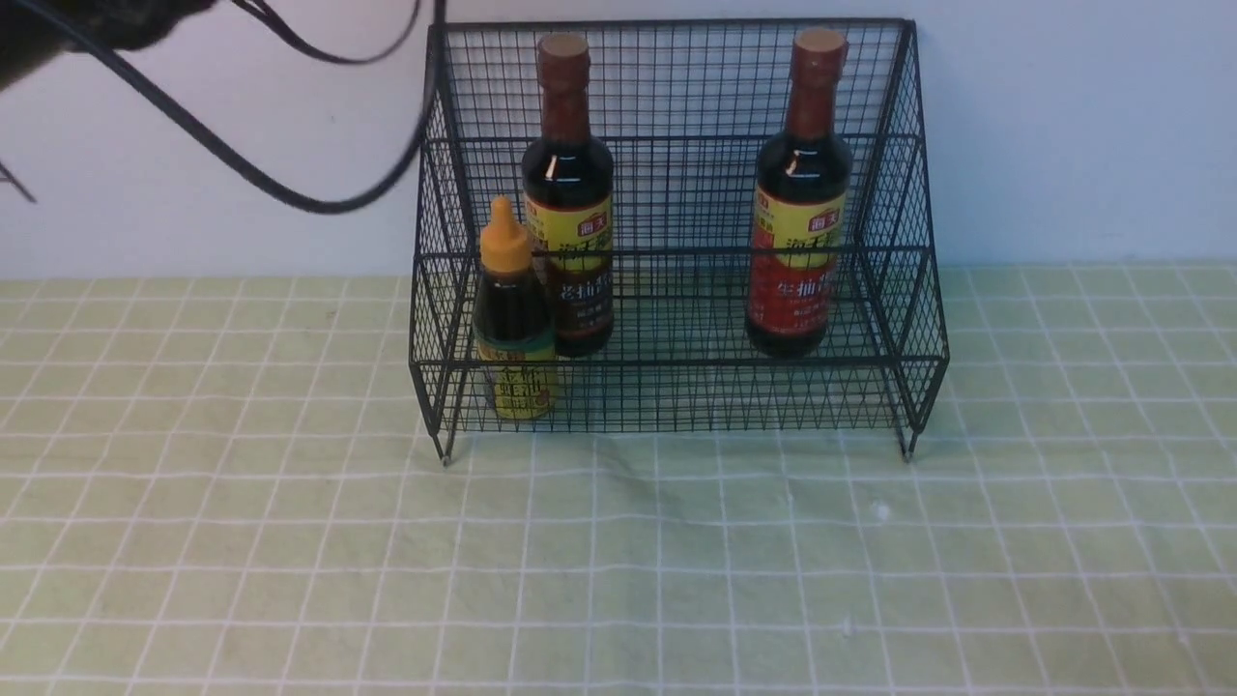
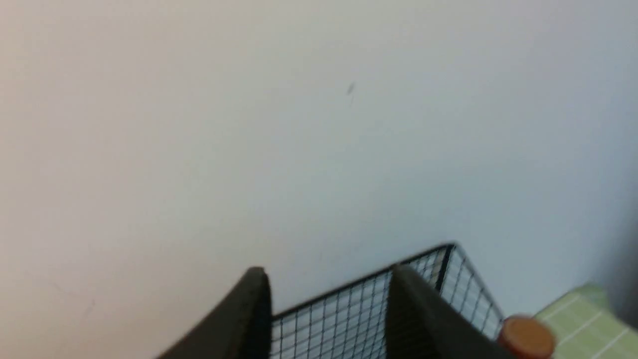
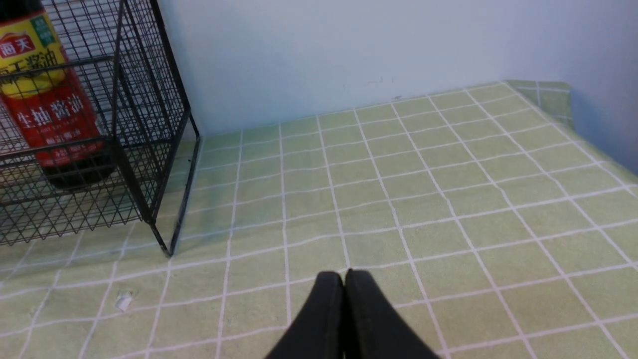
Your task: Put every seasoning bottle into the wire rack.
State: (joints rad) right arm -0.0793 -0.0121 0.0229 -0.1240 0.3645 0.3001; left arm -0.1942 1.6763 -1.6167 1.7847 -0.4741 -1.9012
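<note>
The black wire rack [image 1: 676, 365] stands against the wall with all three seasoning bottles inside it. Two tall bottles are upright on the upper tier, one on the left [image 1: 567, 208] and one with a red label on the right [image 1: 800, 222]. The short bottle with the orange cap [image 1: 512, 324] is on the lower tier at the left. My left gripper [image 2: 327, 271] is open and empty, raised above the rack [image 2: 344, 319], with one brown-red cap [image 2: 526, 338] in view beside it. My right gripper [image 3: 343, 274] is shut and empty, low over the cloth to the right of the rack [image 3: 149, 149].
A green checked cloth [image 1: 618, 561] covers the table. The pale wall [image 1: 1063, 126] runs close behind the rack. Black cables [image 1: 242, 164] of the left arm hang at the upper left of the front view. The cloth's right edge [image 3: 563, 99] shows in the right wrist view.
</note>
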